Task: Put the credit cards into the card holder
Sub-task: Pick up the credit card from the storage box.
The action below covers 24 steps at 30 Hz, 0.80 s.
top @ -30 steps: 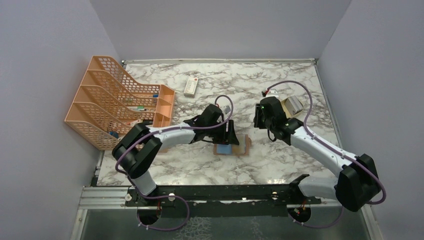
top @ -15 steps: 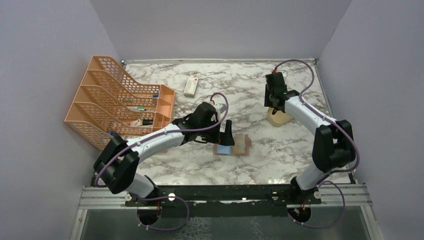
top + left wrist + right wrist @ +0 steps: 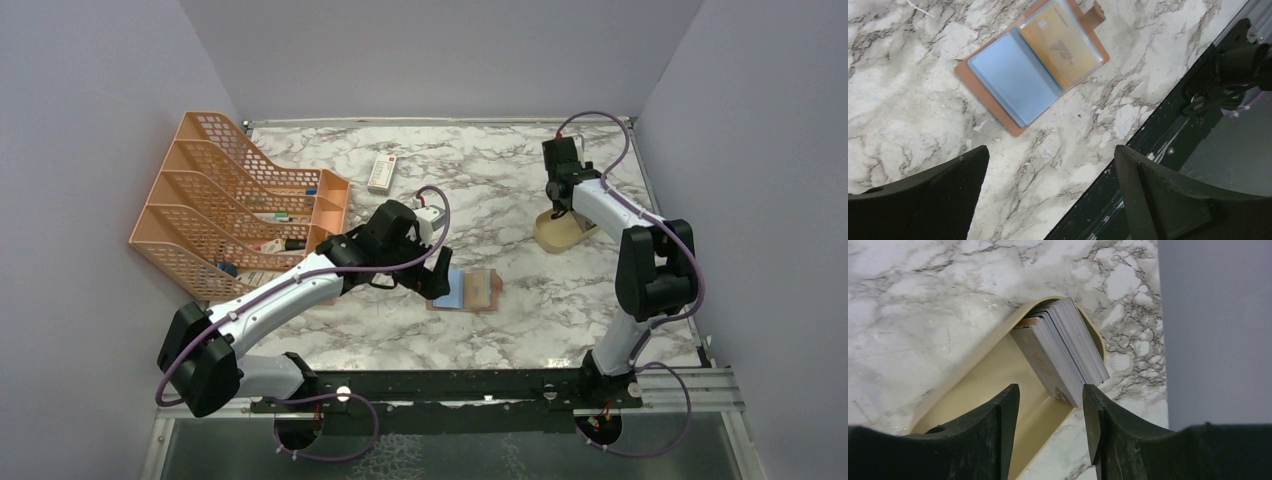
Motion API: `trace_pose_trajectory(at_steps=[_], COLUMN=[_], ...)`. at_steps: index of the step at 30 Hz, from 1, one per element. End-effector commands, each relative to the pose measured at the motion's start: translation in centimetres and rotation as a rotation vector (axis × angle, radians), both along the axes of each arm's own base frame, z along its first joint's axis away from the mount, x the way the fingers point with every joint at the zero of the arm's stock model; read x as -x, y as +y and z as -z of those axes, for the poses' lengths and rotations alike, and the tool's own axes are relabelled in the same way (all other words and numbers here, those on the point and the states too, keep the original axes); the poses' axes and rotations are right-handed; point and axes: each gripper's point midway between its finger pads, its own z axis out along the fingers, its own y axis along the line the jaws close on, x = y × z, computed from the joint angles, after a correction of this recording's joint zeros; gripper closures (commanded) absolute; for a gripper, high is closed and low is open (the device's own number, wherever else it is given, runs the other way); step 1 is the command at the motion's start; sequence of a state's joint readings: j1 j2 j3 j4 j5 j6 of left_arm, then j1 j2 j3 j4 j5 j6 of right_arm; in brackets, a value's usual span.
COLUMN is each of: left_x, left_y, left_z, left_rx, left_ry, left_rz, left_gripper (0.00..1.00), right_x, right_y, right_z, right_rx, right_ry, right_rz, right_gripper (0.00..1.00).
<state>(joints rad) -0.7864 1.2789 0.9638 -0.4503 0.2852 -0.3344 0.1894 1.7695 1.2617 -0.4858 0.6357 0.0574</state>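
Observation:
The card holder lies open on the marble, just right of my left gripper. In the left wrist view the holder shows a pale blue card on one side, a gold-yellow card on the other, and its clasp tab. My left gripper is open, empty and above the table, at the holder's left. A stack of several grey credit cards stands on edge in a tan box. My right gripper is open just above the stack's lower corner; it also shows in the top view.
An orange mesh file rack stands at the left. A white remote-like item lies at the back centre. The tan box sits near the right wall. The black mounting rail runs along the table's front edge.

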Motion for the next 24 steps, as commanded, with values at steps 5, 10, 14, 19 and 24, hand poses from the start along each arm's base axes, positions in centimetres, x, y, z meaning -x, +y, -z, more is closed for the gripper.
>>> trace_pose_trajectory(at_steps=[5,10,14,19,24], left_x=[-0.5,-0.7,-0.7,-0.8,-0.9], left_y=[2.2,2.7,2.8,3.1,3.1], left_z=[0.3,0.1,0.1,0.2,0.2], left_rx=[-0.076,-0.082,-0.085,-0.09,-0.087], left_ry=[-0.086,-0.108,-0.11,-0.114,-0.108], left_rz=[-0.002,-0.012,-0.014,-0.023,-0.028], left_gripper=[0.01,0.01,0.01,0.01,0.01], right_x=[-0.5,-0.9,-1.0,-1.0,-1.4], right_y=[-3.5,-3.3,-3.7,-4.5,-4.3], right_z=[0.2,2.2,2.9,2.6,2.1], right_rx=[0.131,0.117,0.139,0.172,0.154], right_ry=[0.052,0.099,0.119,0.113,0.077], right_rz=[0.002,-0.008,-0.002,0.031,0.044], right_gripper=[0.49,0.49,0.49,0.49,0.51])
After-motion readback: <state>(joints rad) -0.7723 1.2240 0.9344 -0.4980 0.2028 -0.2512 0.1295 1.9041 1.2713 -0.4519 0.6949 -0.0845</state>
